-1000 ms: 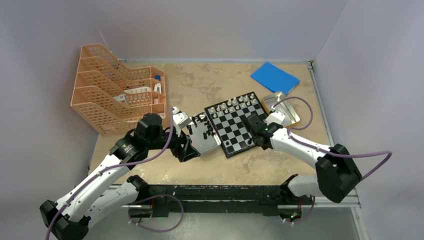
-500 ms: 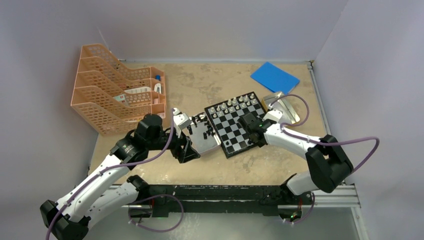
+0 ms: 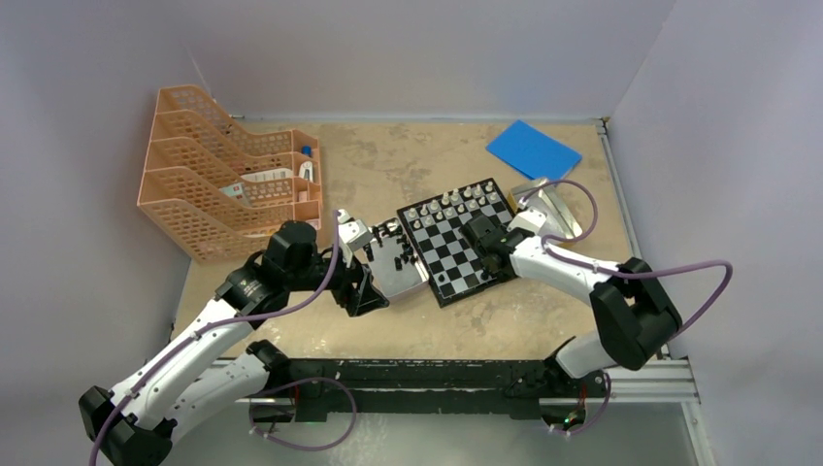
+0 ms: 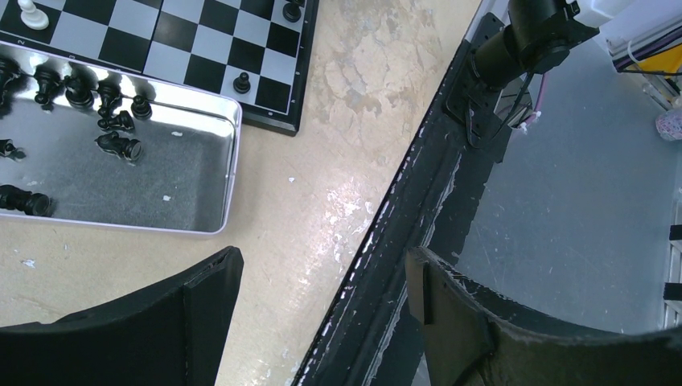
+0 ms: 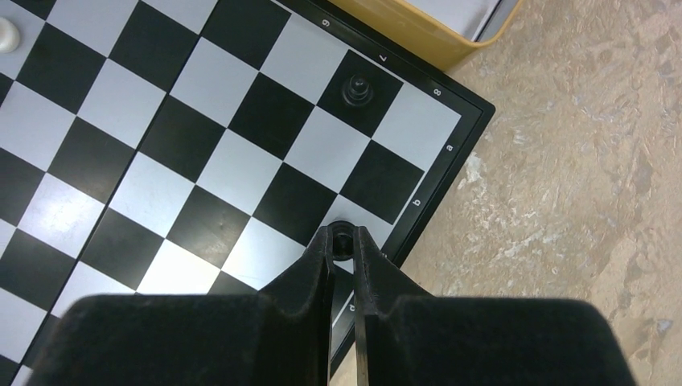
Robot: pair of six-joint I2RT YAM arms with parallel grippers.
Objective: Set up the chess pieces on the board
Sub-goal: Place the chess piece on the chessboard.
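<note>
Currently the right gripper [image 5: 342, 241] hovers low over the near right corner of the board [image 5: 241, 173]. Its fingers are pinched almost together around a small black piece [image 5: 342, 236], which sits at the board's dark border; whether the piece touches the surface I cannot tell. One black pawn [image 5: 357, 88] stands alone on a dark square one row further in, well apart from the held one.

The left gripper [image 4: 318, 273] hangs over the bare table [image 4: 322, 161] near its front edge, fingers spread wide and holding nothing. Just beyond it lies a silver tin [image 4: 161, 185], touching the board's left side, with several black pieces [image 4: 121, 146] scattered in it, some standing and some tipped over.

From the top view, a row of white pieces [image 3: 461, 199] lines the far side of the board. A second tin [image 3: 553, 209] rests beside its right edge, a blue pad [image 3: 532, 150] lies further back, and an orange rack [image 3: 228, 184] stands at the far left.
</note>
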